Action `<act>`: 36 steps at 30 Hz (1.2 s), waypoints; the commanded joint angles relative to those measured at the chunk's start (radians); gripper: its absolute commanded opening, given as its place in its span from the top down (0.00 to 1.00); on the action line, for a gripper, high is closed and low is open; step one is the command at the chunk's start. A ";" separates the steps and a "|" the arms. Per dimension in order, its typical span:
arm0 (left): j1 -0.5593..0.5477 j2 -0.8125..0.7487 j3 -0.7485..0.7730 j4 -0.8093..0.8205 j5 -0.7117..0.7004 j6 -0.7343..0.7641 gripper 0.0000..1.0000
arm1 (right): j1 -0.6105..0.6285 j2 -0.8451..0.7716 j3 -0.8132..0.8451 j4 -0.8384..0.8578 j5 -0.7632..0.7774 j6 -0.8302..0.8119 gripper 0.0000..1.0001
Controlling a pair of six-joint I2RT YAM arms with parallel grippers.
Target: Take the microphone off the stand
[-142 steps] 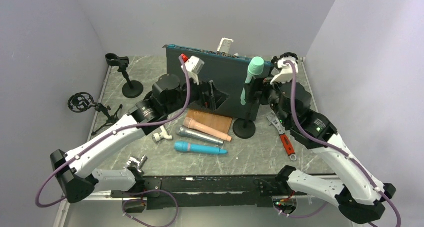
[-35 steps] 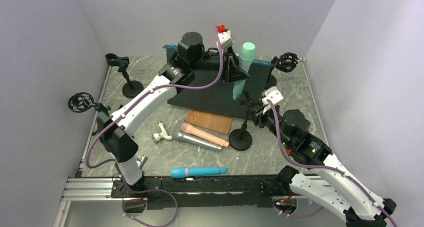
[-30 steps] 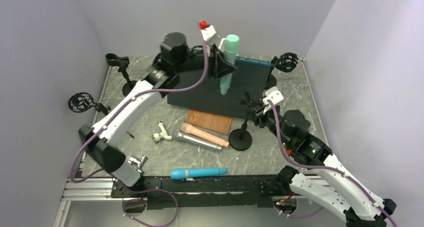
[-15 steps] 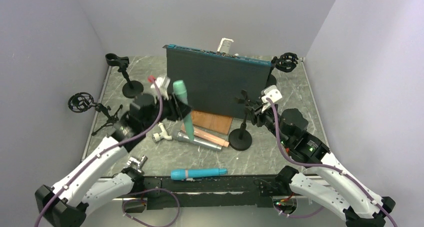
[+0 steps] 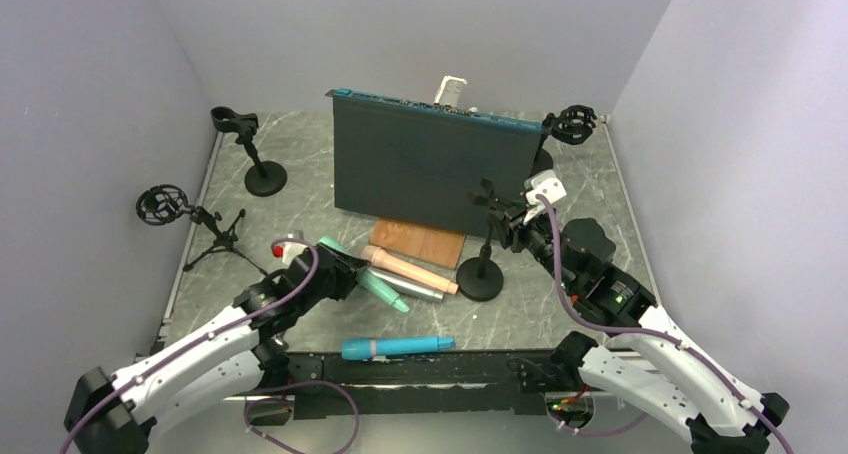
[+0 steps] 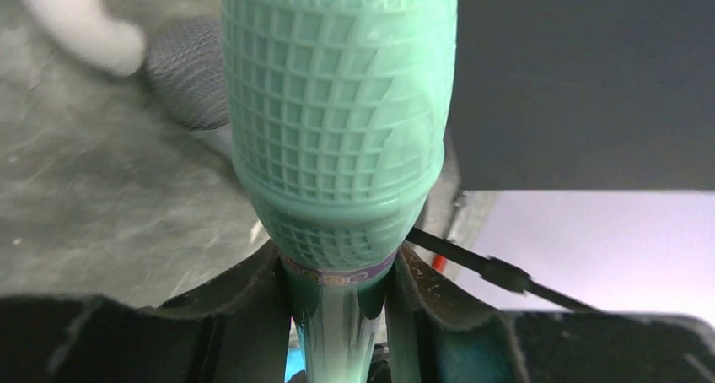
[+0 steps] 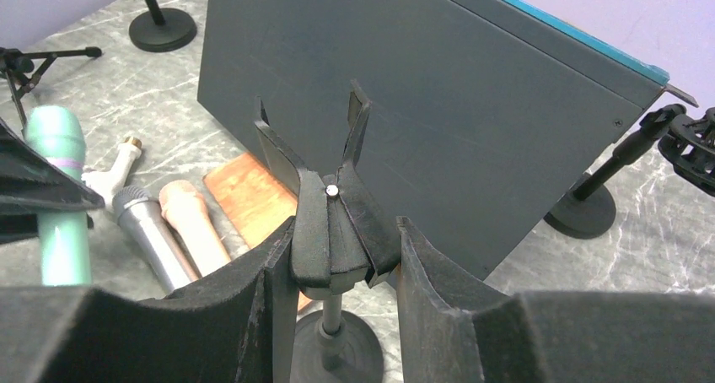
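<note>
Half a second back the left arm held the mint-green microphone (image 5: 378, 287) upright and high over the desk (image 5: 560, 174); now it is swung down low and the microphone lies steeply tilted, head toward the arm, tail reaching among the loose microphones. The left claw (image 6: 337, 303) is clenched on its neck just below the ribbed head, so the microphone is well clear of the stand (image 5: 482, 274). The right claw (image 7: 333, 256) is closed on the stand's empty clip (image 7: 325, 202), steadying it. The trouble ahead is in the set-down: the tail looks to cross the silver microphone (image 5: 418, 290) beside the salmon-pink one (image 5: 420, 270), though whether they touch I cannot tell. Letting go there would probably leave the round body propped and free to roll or to shove its neighbours. Pressing lower could lever the head against the fingers. The stand's base is small, so a skewed release by the right claw might tip it.
</note>
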 commanded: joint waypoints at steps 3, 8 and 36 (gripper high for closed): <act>-0.057 0.191 0.078 -0.217 0.052 -0.387 1.00 | -0.002 -0.008 -0.042 -0.065 0.003 0.017 1.00; -0.108 0.190 0.082 -0.265 0.010 -0.442 1.00 | -0.001 -0.010 -0.056 -0.052 -0.007 0.019 1.00; -0.113 0.306 -0.018 -0.097 0.074 -0.516 0.36 | -0.001 -0.035 -0.064 -0.052 -0.029 0.036 1.00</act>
